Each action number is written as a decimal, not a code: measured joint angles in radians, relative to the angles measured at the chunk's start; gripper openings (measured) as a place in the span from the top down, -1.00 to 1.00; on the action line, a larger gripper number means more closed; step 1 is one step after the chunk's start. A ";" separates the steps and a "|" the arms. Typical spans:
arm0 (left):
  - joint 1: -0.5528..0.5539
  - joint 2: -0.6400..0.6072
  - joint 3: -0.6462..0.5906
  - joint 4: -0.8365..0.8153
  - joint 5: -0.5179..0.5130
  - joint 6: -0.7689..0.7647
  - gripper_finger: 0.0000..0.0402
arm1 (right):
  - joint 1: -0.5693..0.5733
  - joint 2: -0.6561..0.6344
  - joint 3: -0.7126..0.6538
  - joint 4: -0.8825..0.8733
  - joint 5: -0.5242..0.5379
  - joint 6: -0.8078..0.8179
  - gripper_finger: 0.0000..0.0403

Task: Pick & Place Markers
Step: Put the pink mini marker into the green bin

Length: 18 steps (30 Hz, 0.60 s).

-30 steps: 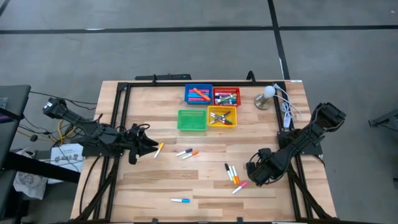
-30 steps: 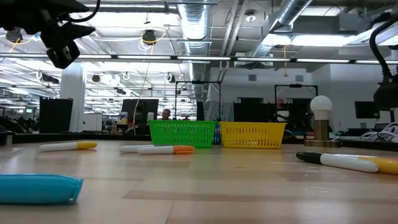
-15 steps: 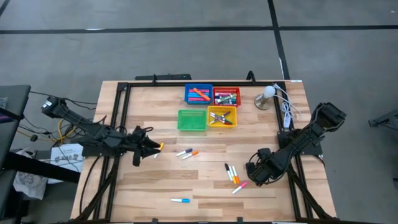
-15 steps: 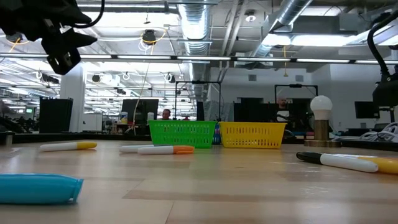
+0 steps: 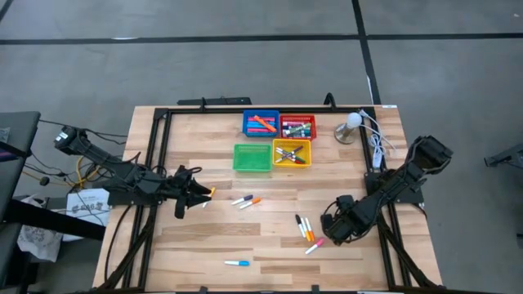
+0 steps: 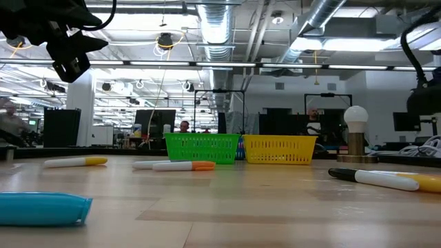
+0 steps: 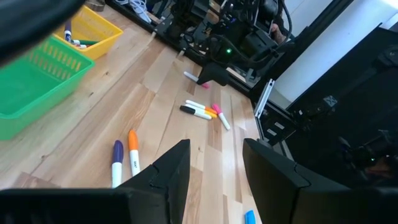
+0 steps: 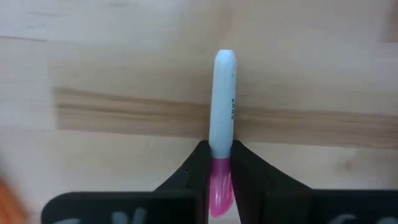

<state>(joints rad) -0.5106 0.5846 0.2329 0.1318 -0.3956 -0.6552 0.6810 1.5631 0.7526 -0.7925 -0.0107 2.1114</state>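
Your right pincer point(image 8: 216, 180) clamps the pink-capped white marker point(image 8: 222, 106) on the wooden counter point(image 5: 270, 245), left pincer point(image 7: 214, 168) apart above it, several markers binned, about seven loose.

Markers point(image 5: 306, 227) lie on the table point(image 5: 270, 245) before four trays point(image 5: 278, 140)

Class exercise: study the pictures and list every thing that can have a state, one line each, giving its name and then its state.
Right tool: shut on the pink-capped marker.
Pink-capped marker: lying on the table, capped, pinched at the cap end.
Left tool: open, nothing between its fingers, raised above the table.
Green tray: empty.
Yellow tray: holds markers.
Blue tray: holds markers.
Red tray: holds markers.
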 joint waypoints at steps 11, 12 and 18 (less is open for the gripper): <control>0.000 0.000 0.000 0.001 0.000 0.003 0.27 | -0.037 0.000 0.041 0.090 0.171 -0.050 0.84; 0.000 0.000 0.000 0.000 0.000 0.003 0.27 | -0.046 0.000 0.047 0.090 0.181 -0.065 0.83; 0.000 0.000 0.000 0.001 0.000 0.003 0.27 | -0.104 -0.001 0.080 0.103 0.235 -0.171 0.83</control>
<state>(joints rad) -0.5108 0.5846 0.2329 0.1326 -0.3954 -0.6521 0.5771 1.5623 0.8331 -0.6896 0.2241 1.9400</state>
